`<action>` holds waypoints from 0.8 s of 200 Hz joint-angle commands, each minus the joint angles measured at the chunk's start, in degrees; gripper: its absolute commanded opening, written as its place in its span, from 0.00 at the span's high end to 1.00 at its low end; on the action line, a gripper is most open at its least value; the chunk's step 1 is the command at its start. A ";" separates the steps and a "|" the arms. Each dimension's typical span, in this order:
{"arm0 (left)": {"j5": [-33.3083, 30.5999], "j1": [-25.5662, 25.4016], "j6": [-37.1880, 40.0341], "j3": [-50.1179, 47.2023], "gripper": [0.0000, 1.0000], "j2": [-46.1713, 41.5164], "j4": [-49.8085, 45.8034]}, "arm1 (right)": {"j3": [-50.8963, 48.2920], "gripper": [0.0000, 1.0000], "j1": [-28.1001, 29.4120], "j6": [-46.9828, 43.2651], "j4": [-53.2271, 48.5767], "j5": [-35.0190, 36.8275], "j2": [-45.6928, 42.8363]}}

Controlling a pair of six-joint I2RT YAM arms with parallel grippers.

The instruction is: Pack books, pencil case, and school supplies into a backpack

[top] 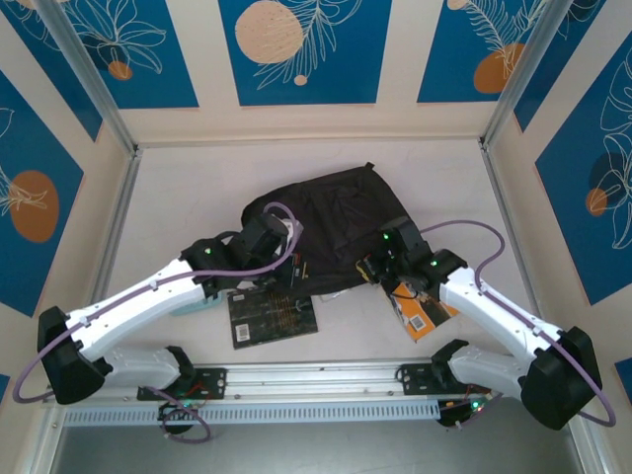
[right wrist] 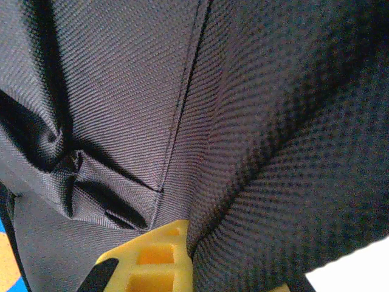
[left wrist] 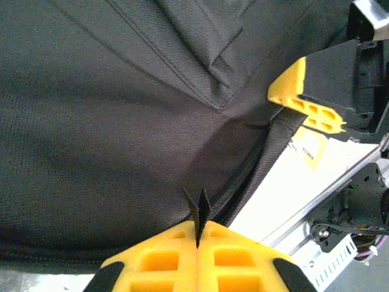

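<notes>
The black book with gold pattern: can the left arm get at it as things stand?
Probably not yet: the left gripper is shut on a fold of the backpack. The black book lies uncovered on the table, close by.

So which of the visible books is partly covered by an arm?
The orange one, tucked under the right arm; the black gold-patterned book lies uncovered between the arms.

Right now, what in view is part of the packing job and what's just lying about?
Job: backpack, black book, orange book, teal piece.
Not job: purple cable, metal rail, patterned walls.
</notes>
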 commanded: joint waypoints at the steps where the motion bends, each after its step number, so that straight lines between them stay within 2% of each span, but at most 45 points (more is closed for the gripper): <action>1: -4.57 -0.38 1.41 -0.83 1.00 -2.65 -3.96 | 0.77 1.00 -1.39 -1.86 -6.83 5.02 -1.30; 67: -11.32 -0.12 3.32 -2.06 1.00 -5.47 -7.92 | -0.66 1.00 -5.14 -5.49 -8.55 4.80 -3.00; 100: -12.72 0.73 3.92 -2.96 1.00 -6.36 -8.30 | -0.64 1.00 -6.95 -8.71 -8.66 4.00 -2.91; 160: -15.36 1.78 6.69 -1.39 1.00 -4.66 -8.75 | -1.06 1.00 -13.90 -19.46 -7.88 -3.01 -1.64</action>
